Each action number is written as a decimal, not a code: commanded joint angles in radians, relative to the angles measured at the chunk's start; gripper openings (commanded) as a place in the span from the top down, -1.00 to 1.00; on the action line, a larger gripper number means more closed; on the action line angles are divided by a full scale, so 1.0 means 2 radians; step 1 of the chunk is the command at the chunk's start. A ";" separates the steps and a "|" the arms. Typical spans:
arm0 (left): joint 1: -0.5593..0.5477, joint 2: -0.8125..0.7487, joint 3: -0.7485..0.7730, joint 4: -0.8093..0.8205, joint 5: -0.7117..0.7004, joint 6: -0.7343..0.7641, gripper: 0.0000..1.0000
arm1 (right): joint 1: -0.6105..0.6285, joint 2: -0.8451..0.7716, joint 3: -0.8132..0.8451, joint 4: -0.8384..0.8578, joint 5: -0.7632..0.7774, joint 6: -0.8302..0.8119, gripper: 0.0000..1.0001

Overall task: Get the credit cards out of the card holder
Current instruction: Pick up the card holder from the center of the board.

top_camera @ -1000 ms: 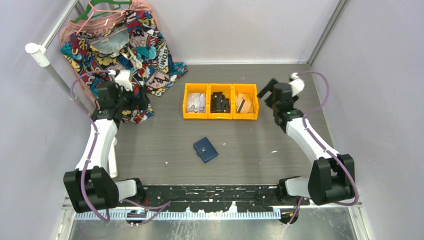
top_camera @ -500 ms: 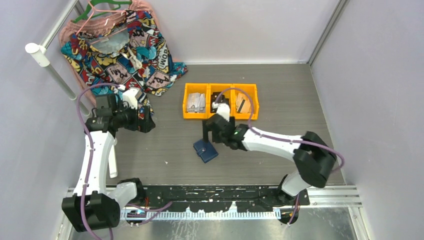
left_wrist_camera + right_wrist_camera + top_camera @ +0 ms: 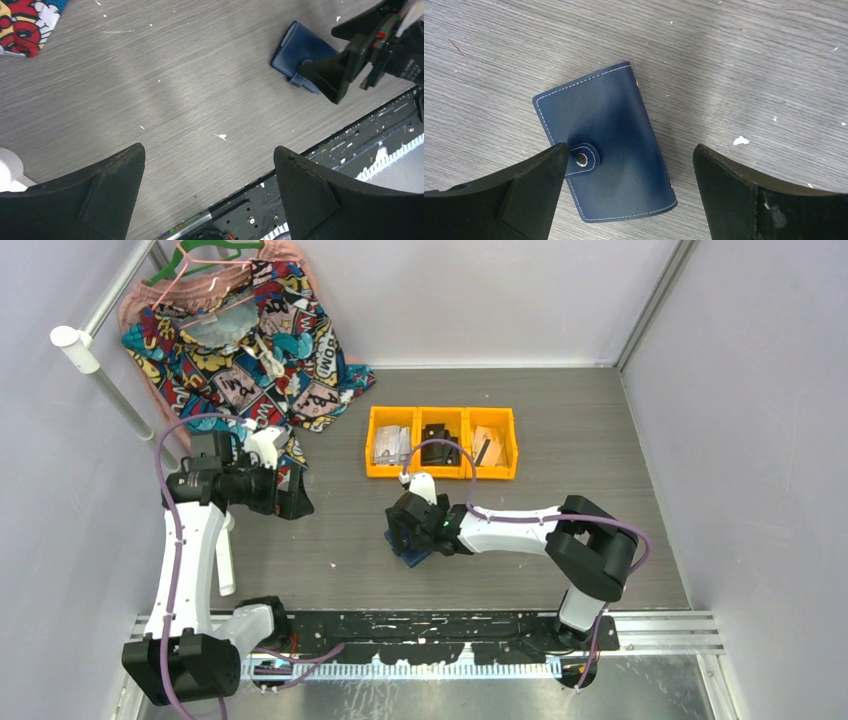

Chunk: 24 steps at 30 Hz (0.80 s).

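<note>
Top external: high behind arm bases, looks down on whole worktop (image 3: 600, 440). Left wrist: oblique, distant, card holder (image 3: 302, 47) at upper right. Right wrist: close, straight down on it. All three share it.

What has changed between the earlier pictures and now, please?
The right hand swung from beside the yellow bins leftward and nearer, and now sits open over the closed wallet, gripping nothing. The left hand shifted slightly off the shirt, toward the wallet. Wallet, bins and shirt stayed put.

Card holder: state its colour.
Navy blue card holder with pale stitching; best in the right wrist view.
</note>
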 commanded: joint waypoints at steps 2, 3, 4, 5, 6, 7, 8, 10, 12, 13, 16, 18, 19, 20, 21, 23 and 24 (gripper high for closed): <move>-0.001 -0.014 0.024 -0.032 0.022 0.019 -0.99 | 0.005 0.004 0.002 0.026 -0.032 -0.006 -0.99; -0.001 -0.015 0.025 -0.033 0.020 0.021 -0.99 | 0.005 -0.003 -0.002 0.030 -0.037 -0.007 -0.99; -0.001 -0.015 0.026 -0.035 0.019 0.023 -0.99 | 0.006 -0.010 -0.006 0.034 -0.044 -0.009 -0.99; -0.001 -0.016 0.025 -0.037 0.019 0.024 -0.99 | 0.006 -0.018 -0.009 0.036 -0.053 -0.012 -0.99; -0.001 -0.016 0.025 -0.038 0.019 0.025 -0.99 | 0.006 -0.025 -0.012 0.037 -0.061 -0.015 -0.99; -0.001 -0.016 0.025 -0.040 0.021 0.027 -0.99 | 0.005 -0.030 -0.016 0.038 -0.071 -0.020 -0.99; -0.001 -0.015 0.025 -0.043 0.024 0.028 -0.99 | 0.006 -0.033 -0.017 0.037 -0.080 -0.023 -0.99; -0.001 -0.014 0.027 -0.049 0.030 0.029 -0.99 | 0.005 -0.034 -0.023 0.032 -0.095 -0.028 -0.99; -0.001 -0.013 0.030 -0.055 0.036 0.029 -0.99 | 0.006 -0.034 -0.032 0.030 -0.100 -0.030 -0.99; -0.002 -0.012 0.032 -0.057 0.040 0.030 -0.99 | 0.005 -0.035 -0.038 0.032 -0.099 -0.029 -0.99; -0.001 -0.012 0.038 -0.067 0.052 0.029 -0.99 | 0.006 -0.039 -0.053 0.038 -0.105 -0.028 -0.99; -0.001 -0.010 0.041 -0.074 0.058 0.029 -0.99 | 0.009 -0.042 -0.057 0.037 -0.109 -0.033 -0.99; -0.002 -0.009 0.043 -0.078 0.061 0.028 -0.99 | 0.010 -0.042 -0.057 0.034 -0.108 -0.035 -0.99; -0.002 -0.009 0.045 -0.080 0.064 0.028 -0.99 | 0.012 -0.043 -0.057 0.034 -0.107 -0.038 -0.99; -0.002 -0.009 0.046 -0.082 0.066 0.026 -0.99 | 0.014 -0.042 -0.057 0.033 -0.105 -0.041 -0.99; -0.003 -0.010 0.046 -0.084 0.069 0.022 -0.99 | 0.019 -0.039 -0.054 0.028 -0.095 -0.047 -0.99; -0.003 -0.011 0.045 -0.084 0.071 0.020 -0.99 | 0.024 -0.035 -0.051 0.025 -0.086 -0.052 -0.99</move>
